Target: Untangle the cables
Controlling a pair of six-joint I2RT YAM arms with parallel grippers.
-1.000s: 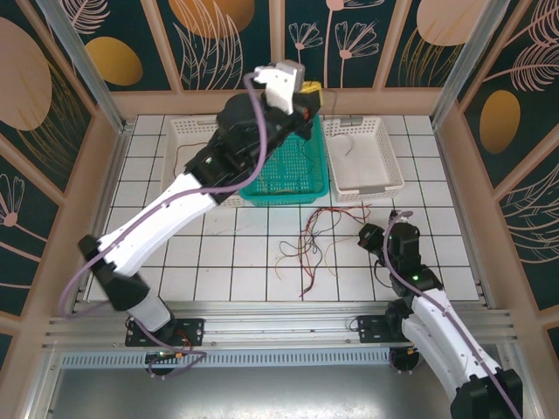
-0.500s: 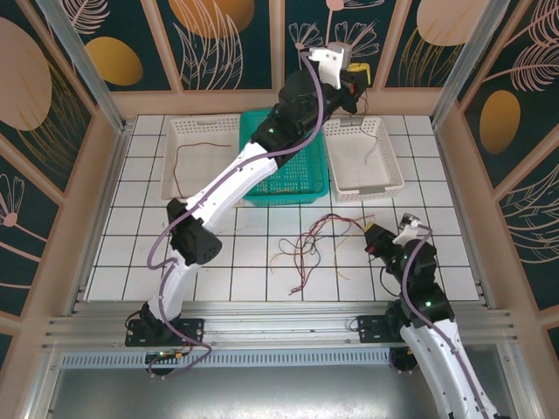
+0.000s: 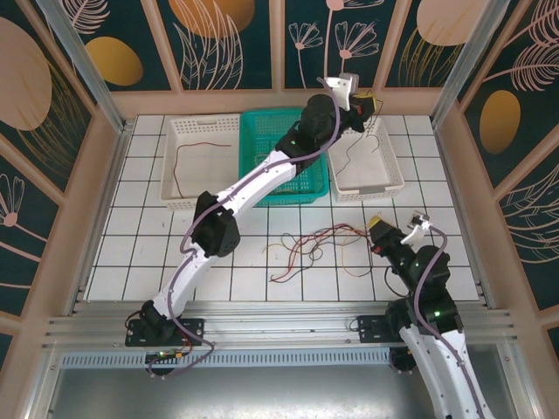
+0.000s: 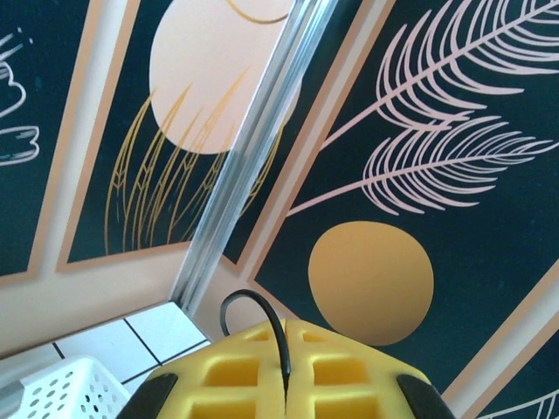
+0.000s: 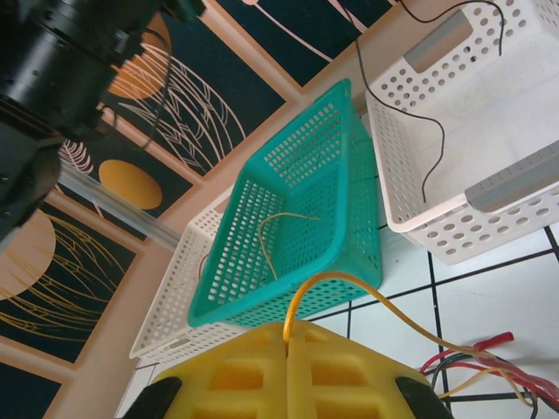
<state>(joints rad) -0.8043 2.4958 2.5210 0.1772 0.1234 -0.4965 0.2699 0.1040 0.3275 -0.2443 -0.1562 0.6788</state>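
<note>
Cables (image 3: pixel 310 244) lie tangled on the bench (image 3: pixel 157 253). The left arm stretches high over the far white basket (image 3: pixel 374 164), left hand (image 3: pixel 364 102) clenched on a black cable (image 4: pixel 279 333); right hand (image 3: pixel 378 227), low, pinches a yellow cable (image 5: pixel 376 295).

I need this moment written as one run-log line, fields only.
left tool shut on black cable hanging into right white basket | right tool shut on yellow cable | tangle on tiles | untangling unfinished
</note>
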